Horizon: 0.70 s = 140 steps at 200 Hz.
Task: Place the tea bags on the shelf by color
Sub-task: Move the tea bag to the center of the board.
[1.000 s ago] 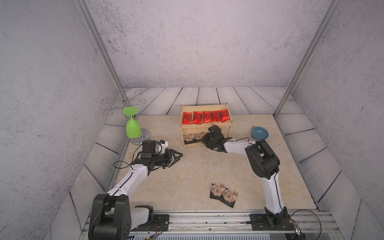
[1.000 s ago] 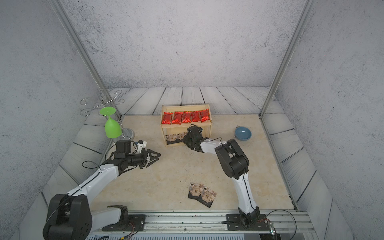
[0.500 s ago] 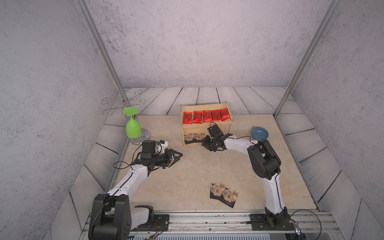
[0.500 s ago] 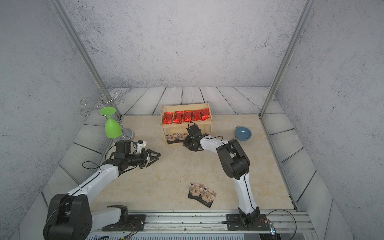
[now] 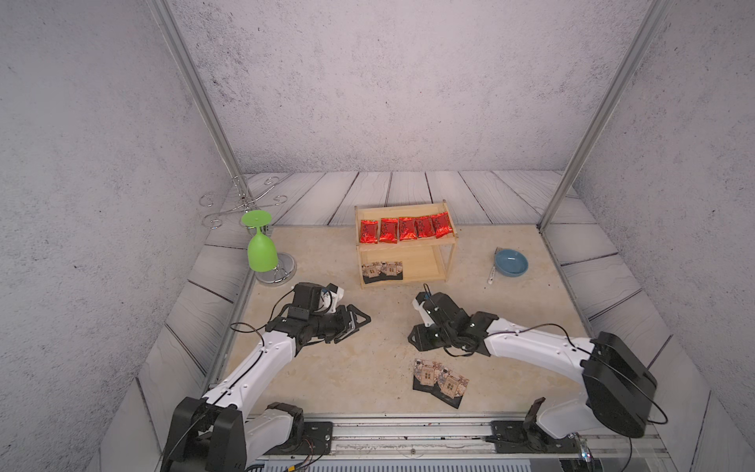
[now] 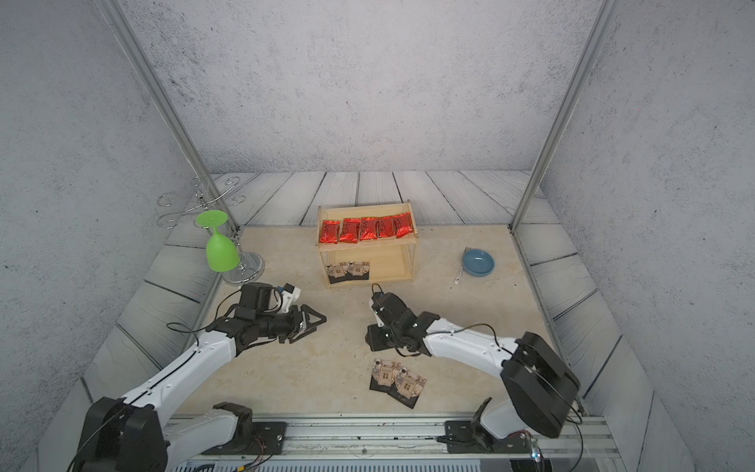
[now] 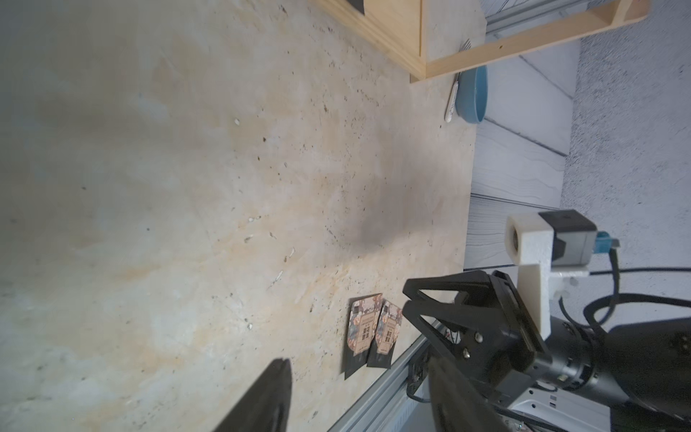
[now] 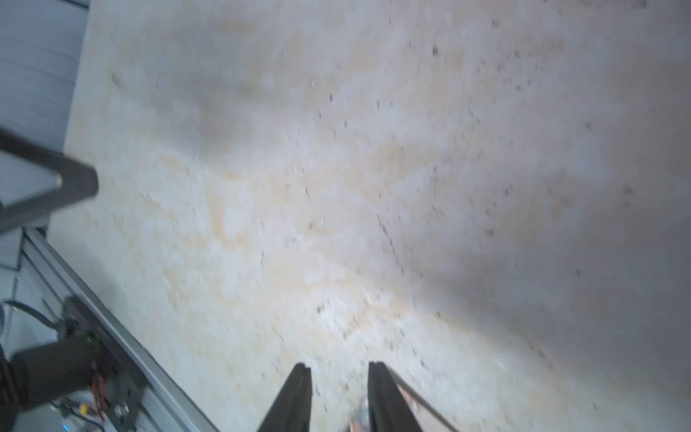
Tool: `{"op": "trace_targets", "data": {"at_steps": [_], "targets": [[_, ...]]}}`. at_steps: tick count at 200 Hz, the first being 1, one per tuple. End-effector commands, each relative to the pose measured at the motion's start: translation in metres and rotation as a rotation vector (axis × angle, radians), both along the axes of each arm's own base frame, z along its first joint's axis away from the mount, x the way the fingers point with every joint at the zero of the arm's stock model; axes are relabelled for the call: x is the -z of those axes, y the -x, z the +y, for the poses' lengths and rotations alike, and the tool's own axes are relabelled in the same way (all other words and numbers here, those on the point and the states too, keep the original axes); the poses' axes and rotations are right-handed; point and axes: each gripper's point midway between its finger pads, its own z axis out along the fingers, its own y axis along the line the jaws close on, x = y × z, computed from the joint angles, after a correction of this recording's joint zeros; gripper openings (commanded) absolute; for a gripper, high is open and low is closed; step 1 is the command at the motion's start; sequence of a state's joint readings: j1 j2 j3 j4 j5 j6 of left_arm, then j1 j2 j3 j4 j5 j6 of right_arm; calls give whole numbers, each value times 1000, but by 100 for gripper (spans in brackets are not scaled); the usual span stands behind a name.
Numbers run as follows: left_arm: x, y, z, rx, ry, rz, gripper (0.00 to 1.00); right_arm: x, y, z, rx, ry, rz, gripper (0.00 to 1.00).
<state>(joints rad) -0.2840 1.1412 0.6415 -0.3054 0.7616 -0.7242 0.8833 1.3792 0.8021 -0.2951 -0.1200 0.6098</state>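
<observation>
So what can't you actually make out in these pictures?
- Red tea bags: print too small in both top views.
- Shelf: back of lower tier hidden under its top board, top views.
- Scrap by the right gripper: blurred, cut off by the right wrist view's edge.

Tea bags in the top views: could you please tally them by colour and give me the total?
Red foil sachets: 5
Black patterned packets: 4
Total: 9
</observation>
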Motion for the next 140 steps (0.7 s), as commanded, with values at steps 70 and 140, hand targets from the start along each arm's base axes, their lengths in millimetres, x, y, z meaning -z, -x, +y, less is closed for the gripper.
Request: {"op": "trace_targets", "data": {"at_steps": [70,140], "targets": [[20,32,-36,199,-49,114,68,36,78,-47,-146,121,-41,25],[37,36,-47,237,-10,164,70,59,63,-32,-152,134,-95,24]]}}
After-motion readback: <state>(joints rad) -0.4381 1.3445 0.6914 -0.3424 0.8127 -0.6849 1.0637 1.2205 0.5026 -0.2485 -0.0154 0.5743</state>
